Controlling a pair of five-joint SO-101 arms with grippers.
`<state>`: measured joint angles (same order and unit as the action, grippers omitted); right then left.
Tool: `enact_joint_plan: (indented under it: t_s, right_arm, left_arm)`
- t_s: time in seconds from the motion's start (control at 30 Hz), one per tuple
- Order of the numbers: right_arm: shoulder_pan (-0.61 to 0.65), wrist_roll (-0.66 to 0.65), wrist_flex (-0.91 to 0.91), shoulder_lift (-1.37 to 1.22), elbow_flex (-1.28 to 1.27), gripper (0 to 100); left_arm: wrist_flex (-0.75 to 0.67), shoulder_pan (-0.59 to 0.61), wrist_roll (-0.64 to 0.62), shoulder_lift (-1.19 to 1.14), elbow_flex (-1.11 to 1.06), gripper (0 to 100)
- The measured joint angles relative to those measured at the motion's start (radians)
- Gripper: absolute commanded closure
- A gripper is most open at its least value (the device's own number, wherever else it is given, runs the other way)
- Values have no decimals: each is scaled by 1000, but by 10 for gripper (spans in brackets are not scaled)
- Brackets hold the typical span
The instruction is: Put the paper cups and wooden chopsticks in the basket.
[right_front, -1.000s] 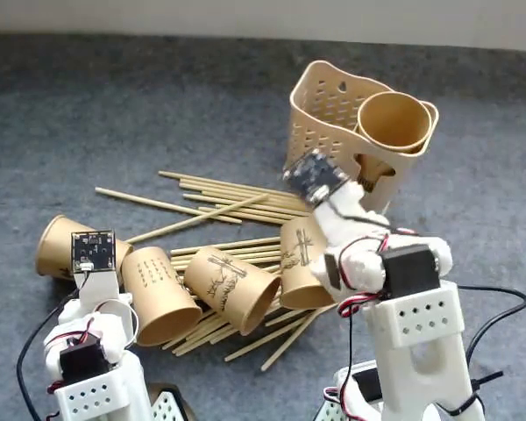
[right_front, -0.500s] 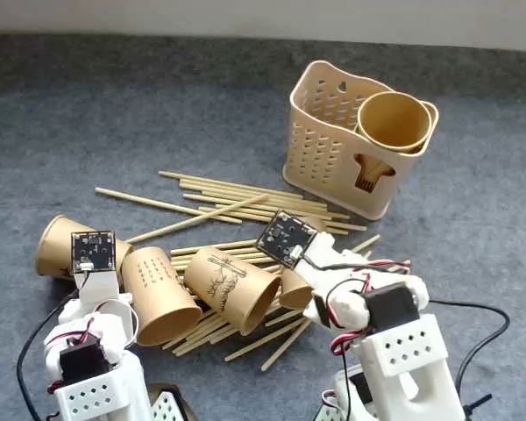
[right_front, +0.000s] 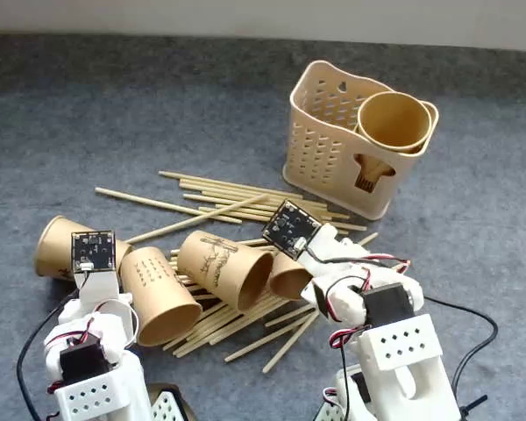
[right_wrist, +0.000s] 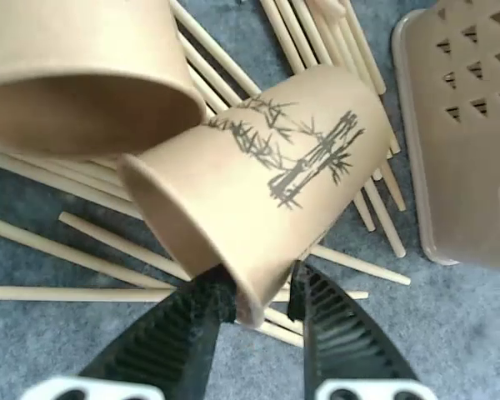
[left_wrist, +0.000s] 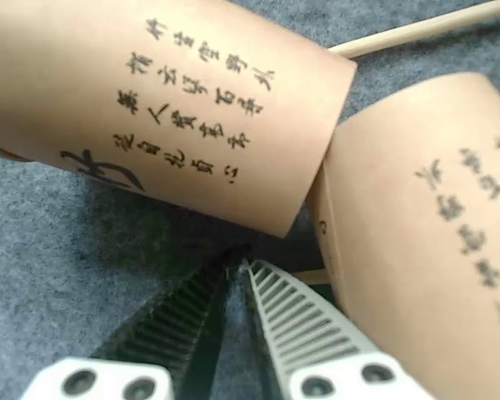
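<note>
Four tan paper cups are lying on their sides toward the near edge of the grey felt-covered tabletop. They are mixing with a scatter of pale wooden chopsticks that is spreading across the middle. A fifth cup is standing upright, mouth up, inside the beige perforated plastic basket, which is sitting toward the far right corner. That cup is filling the basket's right end, and the basket's own wall is hiding the rest of its inside.

The right gripper is closing on the rim of the bamboo-printed cup, with one black finger on each side of the paper wall. This cup is resting on top of several chopsticks, between the basket and the near edge. Its side is leaning against the mouth of the neighbouring cup.

The left gripper is hovering low over the near left corner, its fingers drawn together and holding nothing. Its tips are pointing into the gap where two script-printed cups are meeting, and one chopstick is showing just past them.
</note>
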<state>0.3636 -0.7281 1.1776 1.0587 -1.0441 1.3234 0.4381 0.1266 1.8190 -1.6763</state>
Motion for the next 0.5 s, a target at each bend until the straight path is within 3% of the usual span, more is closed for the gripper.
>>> enact_joint_plan:
  t_s: [0.37,0.5]
  right_arm:
    - [-52,26,-106,0,-26,900]
    - [-55,54,-152,0,-63,995]
  left_arm:
    - [0,0,0,0,0,986]
    - [0,0,0,0,0,986]
